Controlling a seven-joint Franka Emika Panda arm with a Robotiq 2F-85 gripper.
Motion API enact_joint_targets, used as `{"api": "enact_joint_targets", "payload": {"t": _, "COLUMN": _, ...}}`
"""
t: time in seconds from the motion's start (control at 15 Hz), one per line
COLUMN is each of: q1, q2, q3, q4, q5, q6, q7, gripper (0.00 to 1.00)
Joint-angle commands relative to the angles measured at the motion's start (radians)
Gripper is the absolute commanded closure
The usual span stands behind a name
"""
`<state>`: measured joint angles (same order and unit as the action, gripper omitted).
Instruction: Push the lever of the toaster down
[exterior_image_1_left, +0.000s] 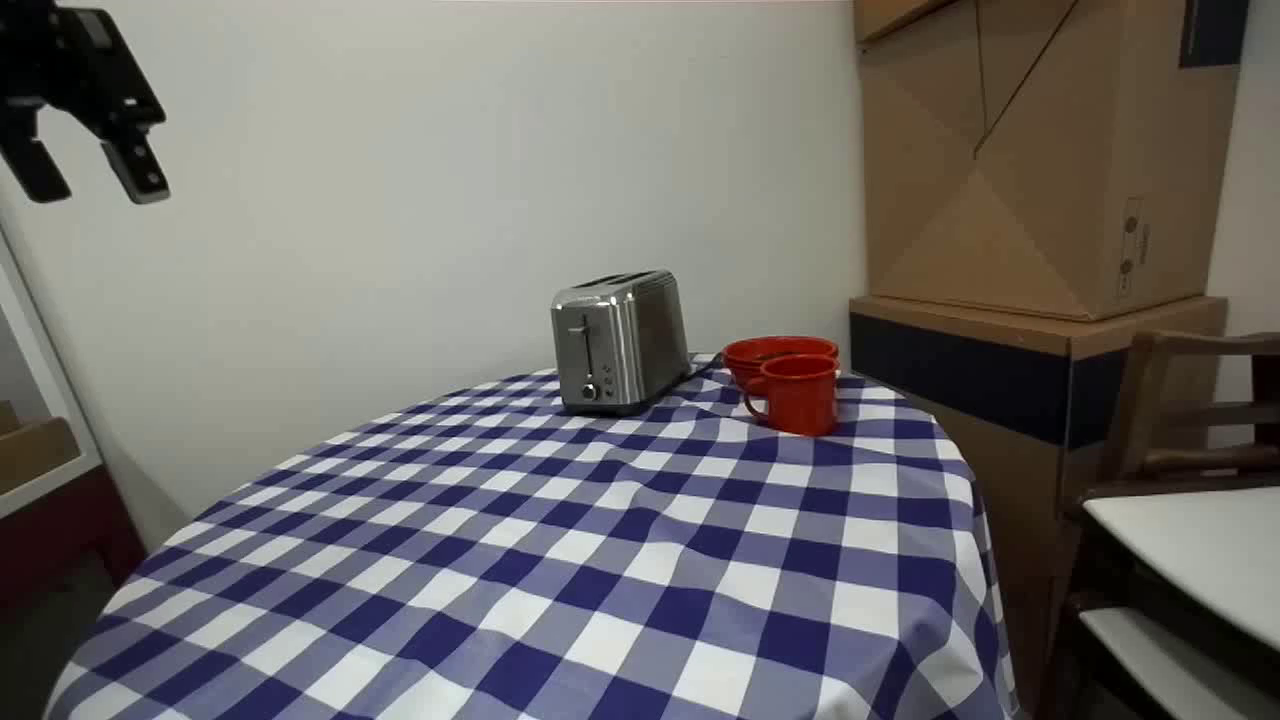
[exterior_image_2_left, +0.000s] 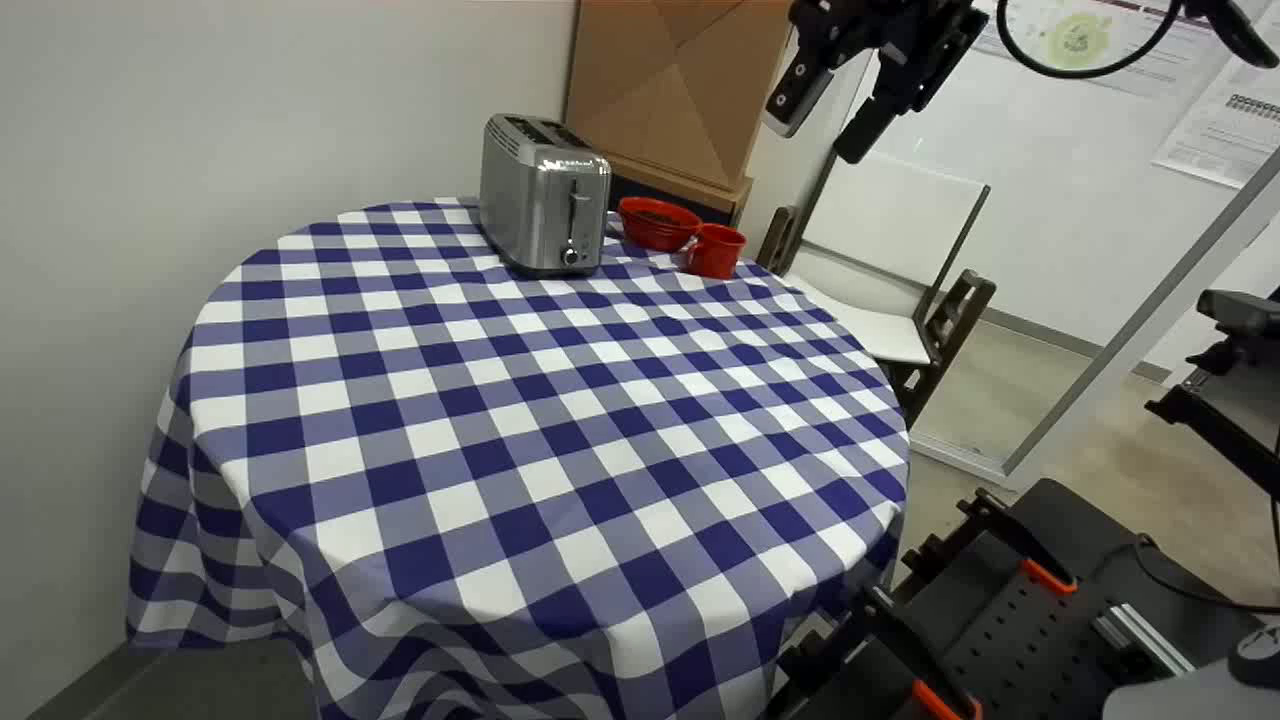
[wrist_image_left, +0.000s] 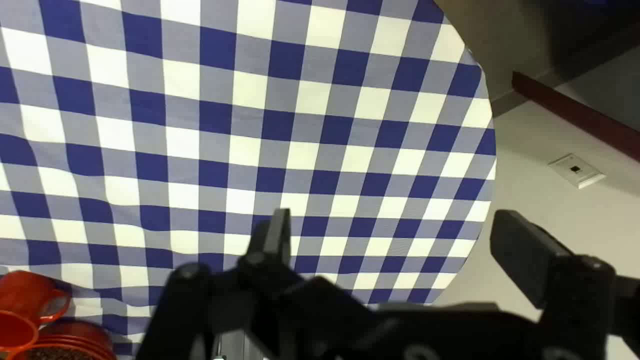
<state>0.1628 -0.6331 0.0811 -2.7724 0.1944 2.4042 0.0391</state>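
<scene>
The silver toaster (exterior_image_1_left: 633, 345) stands upright on the checked tablecloth near the back wall; it also shows in an exterior view (exterior_image_2_left: 522, 200). Its lever (exterior_image_1_left: 578, 330) is on the narrow end face, near the top of a vertical slot, above a round knob (exterior_image_1_left: 589, 391). In the wrist view only a small grey strip, likely the toaster (wrist_image_left: 232, 346), shows at the bottom, mostly hidden behind the gripper. My gripper (exterior_image_1_left: 97, 188) is open and empty, high above the table and well away from the toaster. Its fingers are wide apart in the wrist view (wrist_image_left: 392, 222).
A red cup (exterior_image_1_left: 803, 397) and red bowls (exterior_image_1_left: 745, 358) with dark contents stand beside the toaster. The round table has a blue-white checked cloth (exterior_image_1_left: 520, 560). Cardboard boxes (exterior_image_1_left: 980, 200) and chairs (exterior_image_2_left: 880, 320) stand beyond the table. A wall (exterior_image_1_left: 400, 200) runs behind the toaster.
</scene>
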Motion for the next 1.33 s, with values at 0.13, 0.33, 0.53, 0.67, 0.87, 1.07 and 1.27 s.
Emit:
{"api": "enact_joint_targets", "payload": {"t": 0.13, "q1": 0.001, "q2": 0.004, "q3": -0.005, "q4": 0.003, "q5": 0.0, "q6": -0.002, "q7": 0.001, "gripper": 0.0}}
{"api": "enact_joint_targets", "payload": {"t": 0.33, "q1": -0.013, "q2": 0.052, "q3": -0.032, "q4": 0.025, "q5": 0.002, "q6": 0.013, "q7": -0.022, "gripper": 0.0}}
{"api": "enact_joint_targets", "payload": {"t": 0.53, "q1": -0.011, "q2": 0.133, "q3": -0.108, "q4": 0.1, "q5": 0.021, "q6": -0.021, "q7": -0.1, "gripper": 0.0}}
{"api": "enact_joint_targets", "payload": {"t": 0.67, "q1": -0.022, "q2": 0.218, "q3": -0.162, "q4": 0.184, "q5": 0.022, "q6": -0.043, "q7": -0.159, "gripper": 0.0}}
{"api": "enact_joint_targets", "payload": {"t": 0.87, "q1": -0.015, "q2": 0.384, "q3": -0.253, "q4": 0.363, "q5": 0.028, "q6": -0.096, "q7": -0.254, "gripper": 0.0}}
{"api": "enact_joint_targets", "payload": {"t": 1.07, "q1": -0.059, "q2": 0.528, "q3": -0.253, "q4": 0.532, "q5": 0.05, "q6": -0.181, "q7": -0.335, "gripper": 0.0}}
{"api": "enact_joint_targets", "payload": {"t": 1.27, "q1": -0.104, "q2": 0.675, "q3": -0.229, "q4": 0.705, "q5": 0.039, "q6": -0.23, "q7": -0.372, "gripper": 0.0}}
